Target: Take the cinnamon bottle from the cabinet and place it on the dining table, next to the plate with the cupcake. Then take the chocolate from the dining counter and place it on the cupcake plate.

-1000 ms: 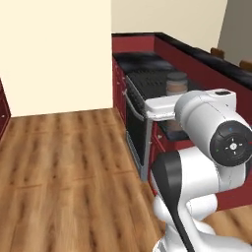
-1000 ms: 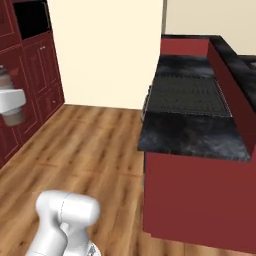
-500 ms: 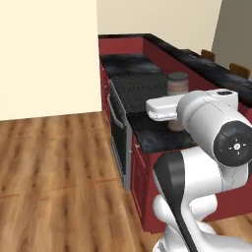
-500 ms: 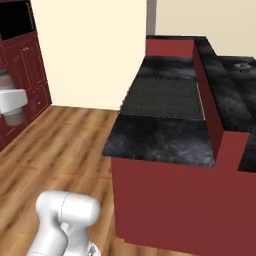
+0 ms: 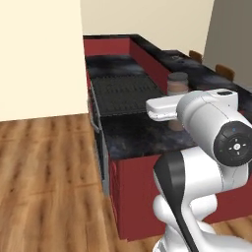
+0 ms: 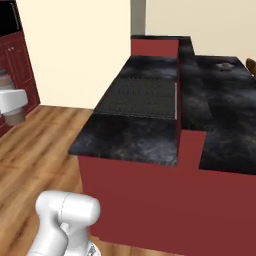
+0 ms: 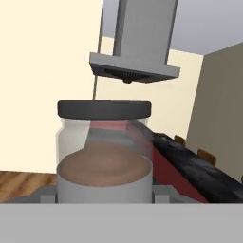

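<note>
The cinnamon bottle (image 7: 104, 156) is a clear jar with a dark lid and brown powder in its lower half. My gripper (image 7: 104, 195) is shut on it around its middle, holding it upright. In the left base view the bottle (image 5: 177, 83) sticks up above my white hand, and the gripper (image 5: 170, 106) hangs over the near end of the dark counter. At the left edge of the right base view, the bottle (image 6: 15, 116) shows below the gripper (image 6: 10, 100). A small item (image 6: 223, 65) lies on the far raised counter, too small to identify.
A red island with a dark stone top (image 5: 142, 135) and a ribbed cooktop (image 5: 123, 88) stands ahead. Behind it runs a raised counter (image 6: 220, 100) with wooden chairs (image 5: 224, 72). A cream wall (image 5: 39, 54) is at left, red cabinets (image 6: 12, 65) at far left. A range hood (image 7: 135, 71) hangs above. Wooden floor (image 5: 49, 172) lies open.
The whole picture has shifted because the base has driven on: the island now sits closer and more central, the wall further left. The bottle stays in the same grip.
</note>
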